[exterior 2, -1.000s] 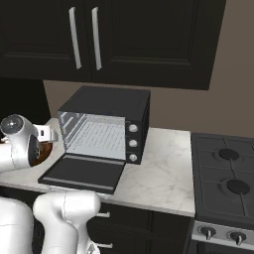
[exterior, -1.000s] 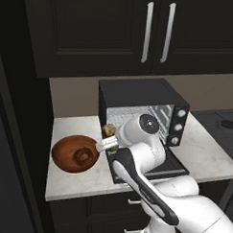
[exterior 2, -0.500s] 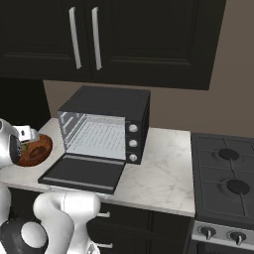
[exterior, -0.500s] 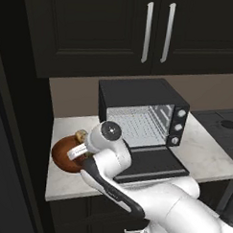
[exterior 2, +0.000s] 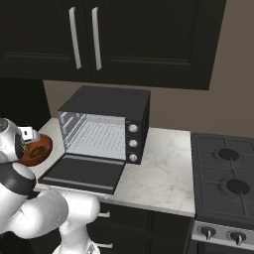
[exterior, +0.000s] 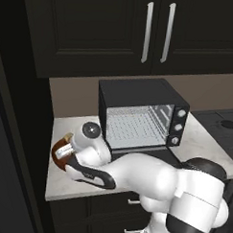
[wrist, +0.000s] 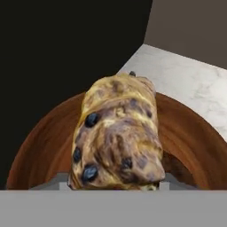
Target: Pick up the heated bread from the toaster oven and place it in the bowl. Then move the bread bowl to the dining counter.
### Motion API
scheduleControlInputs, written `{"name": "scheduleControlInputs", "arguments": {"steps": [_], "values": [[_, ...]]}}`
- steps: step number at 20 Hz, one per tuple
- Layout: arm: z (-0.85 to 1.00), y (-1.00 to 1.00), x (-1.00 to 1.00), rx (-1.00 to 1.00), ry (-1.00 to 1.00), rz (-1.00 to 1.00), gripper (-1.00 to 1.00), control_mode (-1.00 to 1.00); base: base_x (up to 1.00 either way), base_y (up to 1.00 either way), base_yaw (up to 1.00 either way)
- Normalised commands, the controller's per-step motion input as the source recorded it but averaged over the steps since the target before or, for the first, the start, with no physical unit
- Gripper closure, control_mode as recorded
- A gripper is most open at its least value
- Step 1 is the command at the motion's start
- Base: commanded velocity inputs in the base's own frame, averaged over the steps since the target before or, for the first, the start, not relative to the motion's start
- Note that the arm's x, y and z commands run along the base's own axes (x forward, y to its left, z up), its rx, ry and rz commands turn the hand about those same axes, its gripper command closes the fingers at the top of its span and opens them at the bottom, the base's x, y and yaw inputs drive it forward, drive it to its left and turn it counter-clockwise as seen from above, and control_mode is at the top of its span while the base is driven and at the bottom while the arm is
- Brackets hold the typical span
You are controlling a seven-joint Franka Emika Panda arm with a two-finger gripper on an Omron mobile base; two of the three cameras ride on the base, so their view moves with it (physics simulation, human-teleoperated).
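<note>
Left base view: the white arm bends low to the left across the marble counter, its hand over the reddish-brown bowl at the counter's left end. A small tan piece with dark patches, the bread, shows at the hand's tip above the bowl's far rim. The toaster oven stands just right of the bowl, its door dropped flat and the wire rack inside bare. Dark upper cabinets with two silver handles hang above it.

Right base view: the bowl sits at the far left of the counter, beside the open oven door, partly behind the arm's round white joint. A pale stub pokes out over the bowl's rim; it is probably the hand's tip with the bread, though it is too small to be certain. The toaster oven's three knobs are at the right of its front; the stove lies well apart to the right.

Hand view: the bread is seen close up, yellow-tan with dark brown blotches, held between the jaws, which are closed on its near end. It hangs over the bowl's hollow; whether it touches the wood cannot be told. White veined counter lies beyond the rim.
</note>
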Motion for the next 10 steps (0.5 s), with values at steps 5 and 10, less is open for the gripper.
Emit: {"name": "scheduleControlInputs", "arguments": {"steps": [5,10], "values": [[-0.27,0.00,0.08,-0.01,0.20,0.00,-1.00,-1.00,0.00,0.00,0.00],[0.28,0.07,-0.21,0.00,0.03,0.00,-1.00,-1.00,0.00,0.00,0.00]]}}
